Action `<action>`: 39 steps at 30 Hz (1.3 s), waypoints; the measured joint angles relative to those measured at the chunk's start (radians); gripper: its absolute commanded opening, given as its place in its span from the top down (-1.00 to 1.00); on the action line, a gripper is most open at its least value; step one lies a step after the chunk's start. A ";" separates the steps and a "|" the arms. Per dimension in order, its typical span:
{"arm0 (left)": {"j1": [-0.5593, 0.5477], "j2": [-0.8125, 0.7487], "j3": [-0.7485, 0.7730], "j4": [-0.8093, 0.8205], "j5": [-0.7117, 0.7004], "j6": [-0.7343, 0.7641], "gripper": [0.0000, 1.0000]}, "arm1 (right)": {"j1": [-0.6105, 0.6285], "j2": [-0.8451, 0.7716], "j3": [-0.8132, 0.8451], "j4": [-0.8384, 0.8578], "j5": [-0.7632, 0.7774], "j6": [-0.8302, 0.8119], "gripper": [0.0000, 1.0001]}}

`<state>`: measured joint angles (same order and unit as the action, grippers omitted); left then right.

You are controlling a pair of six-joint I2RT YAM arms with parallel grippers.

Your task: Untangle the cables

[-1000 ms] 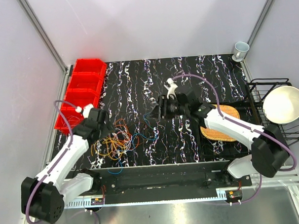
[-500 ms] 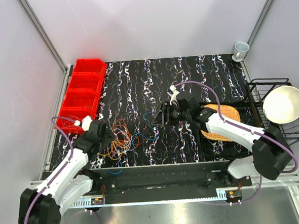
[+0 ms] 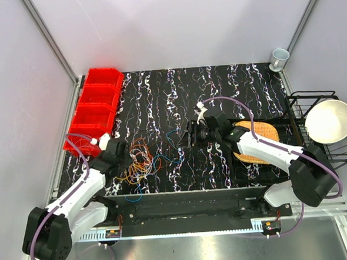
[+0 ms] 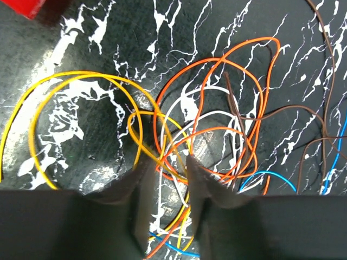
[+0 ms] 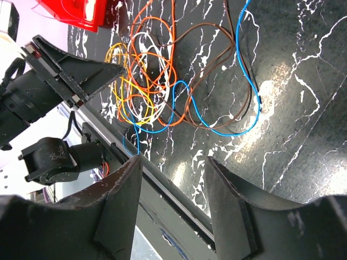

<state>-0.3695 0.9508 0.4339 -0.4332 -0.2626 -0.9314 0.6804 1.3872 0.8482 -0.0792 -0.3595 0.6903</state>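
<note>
The cables [image 3: 143,160] lie in a loose tangle of orange, yellow, white, brown and blue loops on the near-left part of the black marbled table. My left gripper [image 3: 124,159] is down at the tangle's left edge. In the left wrist view its jaws [image 4: 169,160] stand narrowly apart, with yellow, orange and white wires [image 4: 217,108] running through the gap. My right gripper [image 3: 186,135] hovers right of the tangle, open and holding nothing. In the right wrist view the gripper [image 5: 173,160] is over the table's front edge, with the cables [image 5: 157,81] ahead of it.
Red bins [image 3: 95,108] line the left edge just behind the left gripper. A woven mat [image 3: 258,142] lies under the right arm. A black wire rack [image 3: 296,108] with a white bowl [image 3: 329,120] stands at the right, and a cup [image 3: 280,57] at the back right corner.
My left gripper has come down onto the left side of the tangle and its jaws have narrowed around wires. The right gripper has shifted slightly toward the near side.
</note>
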 measured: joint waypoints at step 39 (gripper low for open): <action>-0.050 0.138 1.003 -0.312 0.186 0.472 1.00 | 0.001 -0.006 -0.001 0.002 0.075 0.003 -0.09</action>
<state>-0.4191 1.0893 1.4368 -0.7456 -0.0769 -0.4599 0.6815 1.3808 0.8474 -0.0769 -0.2848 0.6933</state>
